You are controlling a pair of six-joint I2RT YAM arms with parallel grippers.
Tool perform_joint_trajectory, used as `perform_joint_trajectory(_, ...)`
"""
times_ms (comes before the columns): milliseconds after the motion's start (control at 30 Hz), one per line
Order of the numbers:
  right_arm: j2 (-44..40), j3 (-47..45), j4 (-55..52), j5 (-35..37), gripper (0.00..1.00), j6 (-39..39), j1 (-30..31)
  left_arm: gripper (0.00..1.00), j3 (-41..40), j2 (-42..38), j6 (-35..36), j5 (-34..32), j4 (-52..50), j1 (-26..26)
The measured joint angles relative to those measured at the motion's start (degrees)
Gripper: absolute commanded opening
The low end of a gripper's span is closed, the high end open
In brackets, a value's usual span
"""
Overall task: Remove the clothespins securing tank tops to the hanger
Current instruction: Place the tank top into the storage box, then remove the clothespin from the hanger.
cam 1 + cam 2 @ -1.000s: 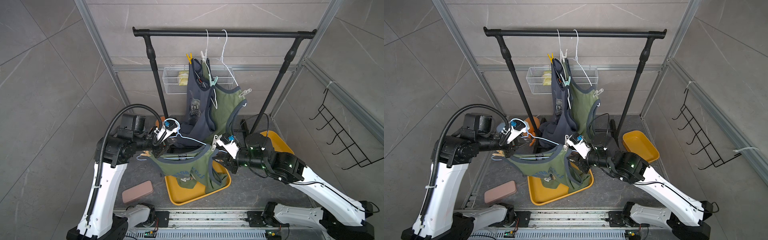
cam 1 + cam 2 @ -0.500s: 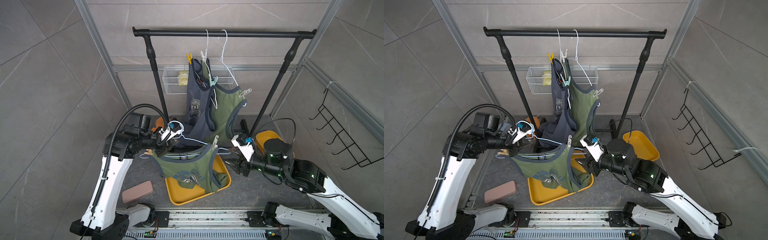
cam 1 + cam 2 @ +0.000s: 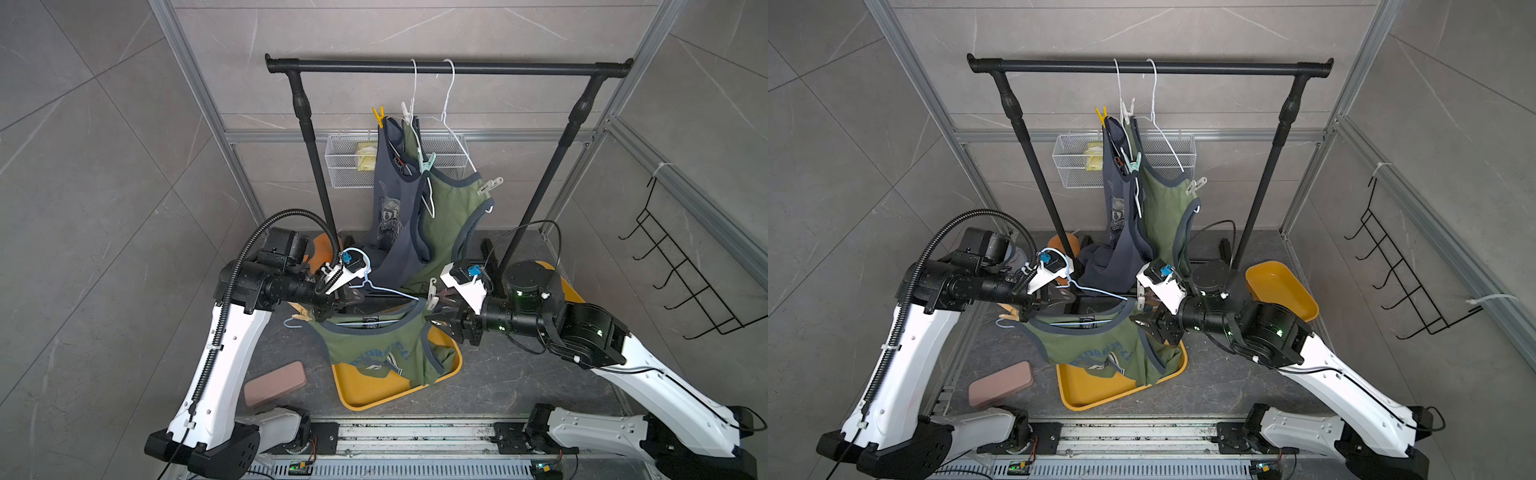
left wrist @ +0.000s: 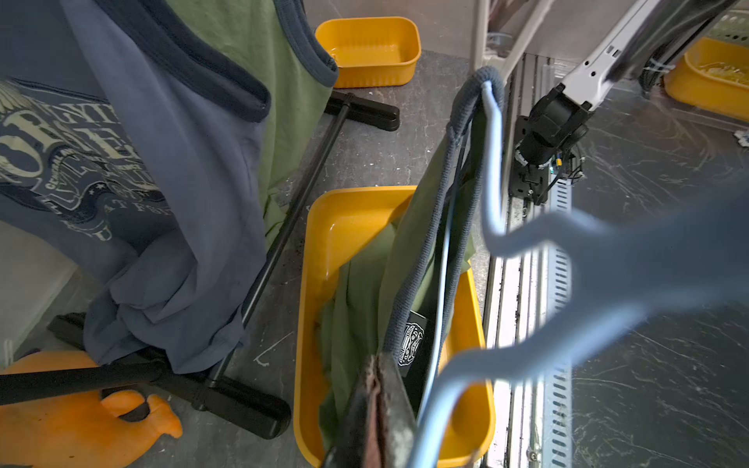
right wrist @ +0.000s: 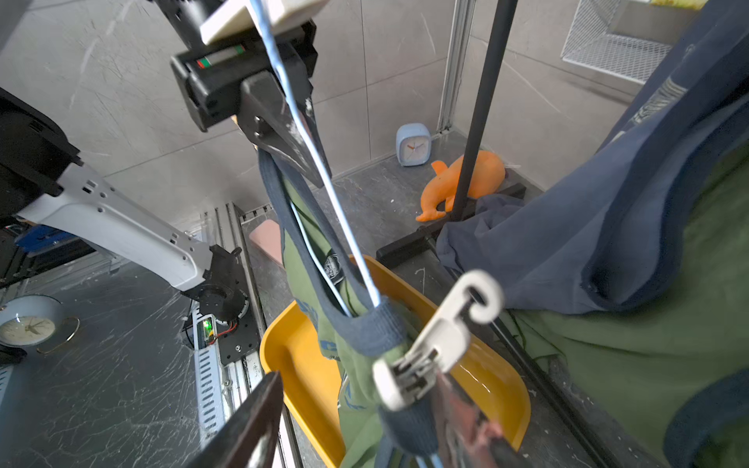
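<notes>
Clothespin [image 5: 437, 344], white, clips olive tank top [image 3: 374, 349] strap at 3 o'clock end of hanger [image 3: 386, 290], btwn spread jaws of R end effector [image 5: 360, 377]. L end effector [image 4: 377, 364] pinched tight on 9 o'clock strap, over yellow tray [image 3: 374, 399]. Other tops [image 3: 444, 216] hang at 12 o'clock.

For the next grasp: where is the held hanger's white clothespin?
In a top view, the white clothespin grips the olive top's strap beside the right gripper.
</notes>
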Motion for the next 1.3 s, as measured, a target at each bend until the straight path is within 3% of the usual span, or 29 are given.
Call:
perform_joint_trajectory(433,-4.04,-0.9,1.86,-0.72,0.62,-0.59,-0.7,0.0,0.2,-0.55,2.8,2.14,-5.09,-0.39)
perform_joint_trajectory(1000,-2.95,-1.27,4.92,-16.98,0.61,-0.09,-6.14,0.0,3.96,-0.55,5.55,4.17,-8.57,-0.9)
perform_joint_trajectory(1300,0.07,-1.27,6.43,-26.03,0.51,1.29,-8.94,0.0,4.07,-0.52,6.16,4.52,-8.63,-1.01)
